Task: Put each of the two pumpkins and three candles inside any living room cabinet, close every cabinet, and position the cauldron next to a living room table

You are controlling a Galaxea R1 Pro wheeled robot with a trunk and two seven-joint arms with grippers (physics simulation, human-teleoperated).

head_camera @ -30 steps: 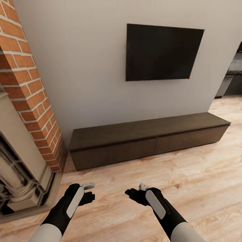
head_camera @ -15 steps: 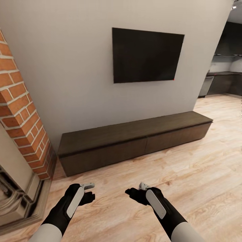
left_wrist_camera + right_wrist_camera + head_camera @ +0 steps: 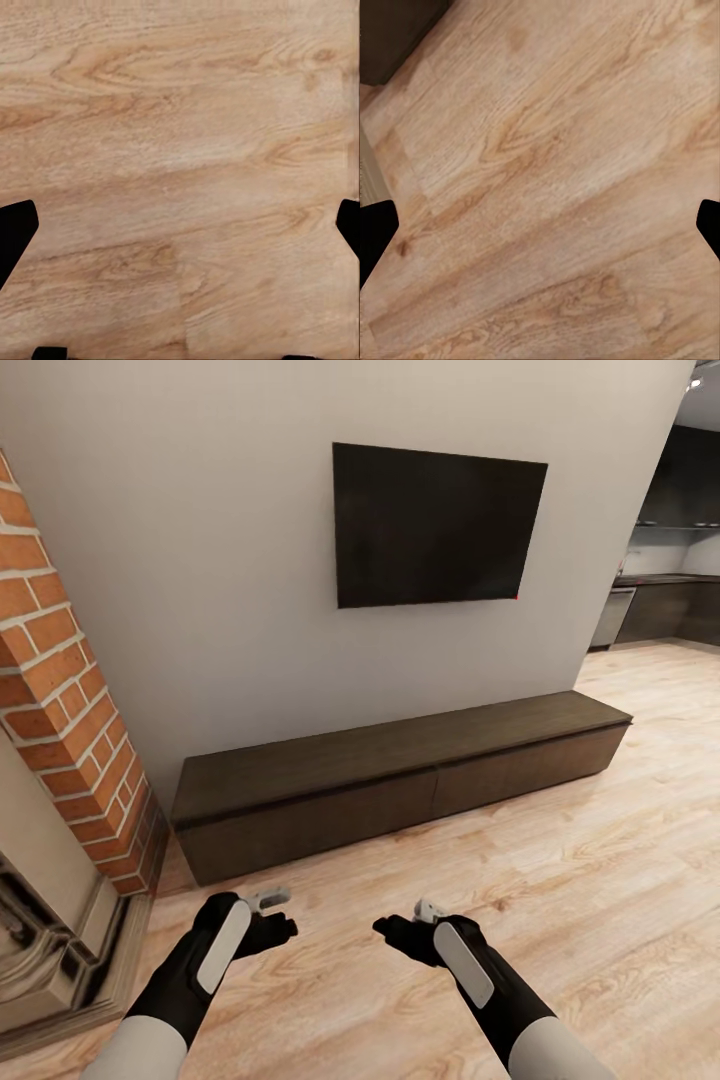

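**View settled on the closed cabinet; left arm nudged forward**

Since a second ago the whole picture has swung: the brick fireplace (image 3: 60,690) now takes up less of the head view and the dark kitchen (image 3: 670,610) shows at the far end, which is read as a turn of the camera, not a move of the furniture. Over the last half second the picture has been held steady, and only the left pincer (image 3: 268,916) has been shifted slightly forward.

The cabinet (image 3: 400,785) is seen against the grey wall, under the television (image 3: 440,525), with both drawer fronts flush and shut. It lies ahead of the arms, apart from them across bare floor (image 3: 560,900).

Both pincers are held low over the floor. In the wrist views the fingertips (image 3: 16,232) of the left one and those (image 3: 375,229) of the right pincer (image 3: 412,926) sit at opposite edges, so both are judged to be spread wide, with nothing held between them.

No pumpkin, candle or cauldron is visible here. It is judged that nothing can be stowed yet: the things must first be found, and a drawer opened.
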